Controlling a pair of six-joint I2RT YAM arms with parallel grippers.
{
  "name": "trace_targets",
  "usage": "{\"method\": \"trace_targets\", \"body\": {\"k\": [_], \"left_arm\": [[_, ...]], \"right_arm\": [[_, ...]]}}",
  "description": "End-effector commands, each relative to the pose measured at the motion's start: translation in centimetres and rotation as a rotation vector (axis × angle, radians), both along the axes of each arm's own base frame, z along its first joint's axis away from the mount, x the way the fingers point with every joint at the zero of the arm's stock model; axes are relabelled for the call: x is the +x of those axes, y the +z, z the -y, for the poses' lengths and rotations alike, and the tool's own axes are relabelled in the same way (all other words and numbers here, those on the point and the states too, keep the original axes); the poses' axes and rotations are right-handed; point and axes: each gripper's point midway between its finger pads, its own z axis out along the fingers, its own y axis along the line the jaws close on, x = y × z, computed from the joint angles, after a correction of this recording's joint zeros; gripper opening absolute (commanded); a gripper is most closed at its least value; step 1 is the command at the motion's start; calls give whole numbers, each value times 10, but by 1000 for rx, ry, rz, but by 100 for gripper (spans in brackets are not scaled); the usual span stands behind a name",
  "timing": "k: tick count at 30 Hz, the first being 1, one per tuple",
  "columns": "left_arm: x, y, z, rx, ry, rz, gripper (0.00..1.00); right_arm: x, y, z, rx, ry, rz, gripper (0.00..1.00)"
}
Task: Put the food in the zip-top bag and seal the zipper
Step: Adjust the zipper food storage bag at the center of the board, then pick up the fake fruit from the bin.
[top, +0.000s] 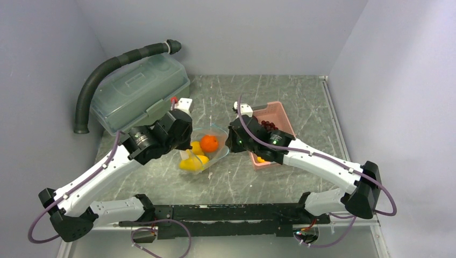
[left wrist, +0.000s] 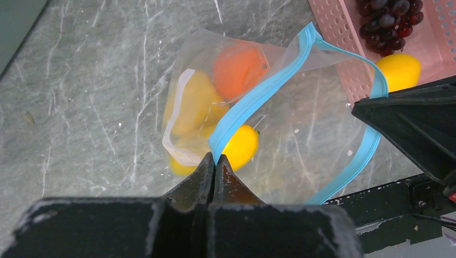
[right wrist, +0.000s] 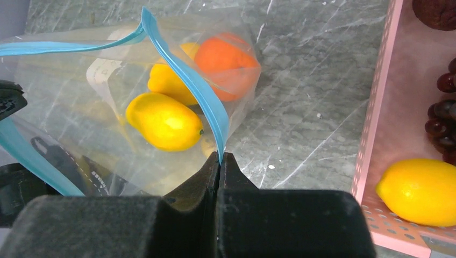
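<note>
The clear zip-top bag (top: 211, 156) lies at mid-table between my grippers, its mouth held open. It holds the orange (top: 209, 143), a yellow mango piece and a lemon. My left gripper (left wrist: 215, 158) is shut on one side of the teal zipper (left wrist: 258, 94). My right gripper (right wrist: 220, 157) is shut on the other side of the zipper (right wrist: 183, 75). The orange (right wrist: 226, 59) and a mango piece (right wrist: 164, 121) show through the plastic. One lemon (right wrist: 422, 191), the grape bunch (right wrist: 443, 115) and a dark reddish fruit (right wrist: 435, 11) lie in the pink basket (right wrist: 376, 107).
The pink basket (top: 279, 115) stands right of the bag, partly under my right arm. A translucent green-grey lidded box (top: 140, 94) sits at the back left with a black ribbed hose (top: 107, 67) over it. Walls close in the back and both sides.
</note>
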Motion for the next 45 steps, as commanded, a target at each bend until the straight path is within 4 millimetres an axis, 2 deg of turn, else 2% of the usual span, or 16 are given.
{"method": "trace_targets", "body": {"k": [1, 3, 6, 12, 15, 22, 27, 30, 36, 40, 45], "left_arm": [[4, 32, -7, -27, 12, 84, 1], [4, 28, -8, -20, 12, 76, 1], [2, 18, -6, -8, 8, 51, 0], [3, 8, -3, -5, 3, 32, 0], [3, 8, -2, -3, 1, 35, 0], [4, 13, -5, -3, 4, 49, 1], [3, 17, -6, -6, 5, 57, 1], [4, 20, -7, -6, 6, 64, 1], [5, 21, -8, 1, 6, 70, 2], [5, 19, -7, 3, 5, 69, 1], [5, 19, -9, 6, 10, 71, 2]], "right_arm": [[6, 11, -11, 51, -1, 21, 0], [7, 9, -13, 49, 1, 16, 2], [6, 8, -14, 53, 5, 15, 9], [7, 28, -9, 71, 1, 47, 42], [7, 44, -1, 78, -11, 77, 51], [8, 78, 35, 59, -96, 165, 64], [12, 83, 70, -16, -184, 209, 72], [17, 78, 93, -68, -234, 208, 74], [26, 54, 131, -123, -303, 159, 79], [31, 32, 146, -159, -324, 110, 83], [36, -9, 153, -199, -326, 5, 88]]}}
